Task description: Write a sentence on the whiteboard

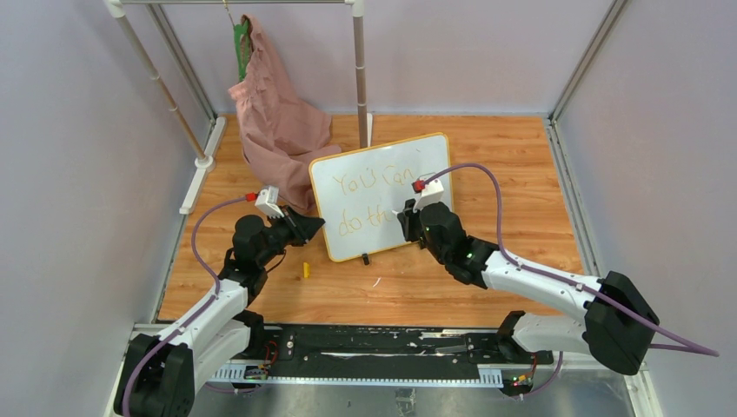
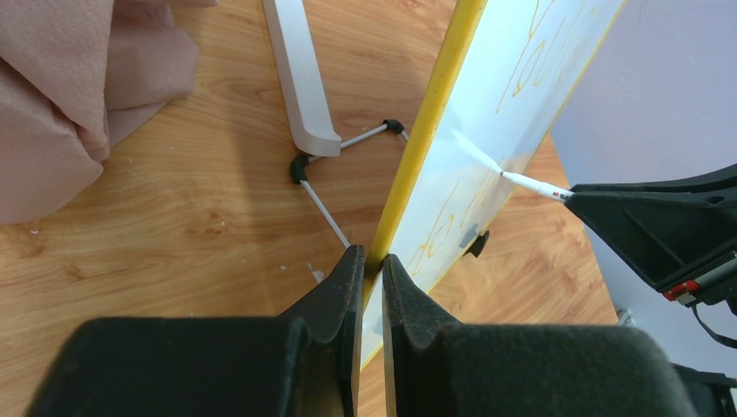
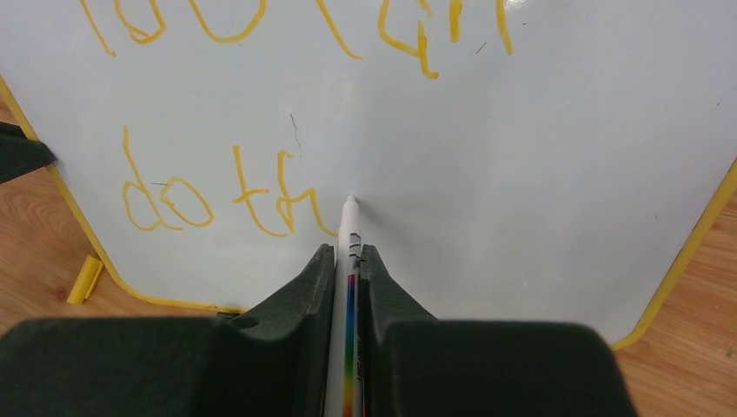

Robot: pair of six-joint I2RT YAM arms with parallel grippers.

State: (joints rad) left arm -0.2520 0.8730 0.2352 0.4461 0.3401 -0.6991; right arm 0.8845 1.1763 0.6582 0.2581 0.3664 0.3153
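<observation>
top line of the thin orange-yellow handwriting (image 3: 228, 38) cut off at the right wrist view's top, slim white marker pen (image 3: 350, 221) mostly buried in the black right gripper (image 3: 348, 254), glossy yellow-framed whiteboard (image 2: 521, 113) nearly edge-on from the left wrist, words unreadable, tiny yellow bit (image 1: 306, 269), can't tell what

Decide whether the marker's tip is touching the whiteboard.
Touching. In the left wrist view the marker tip meets its reflection on the whiteboard with no gap; the right wrist view agrees.
</observation>
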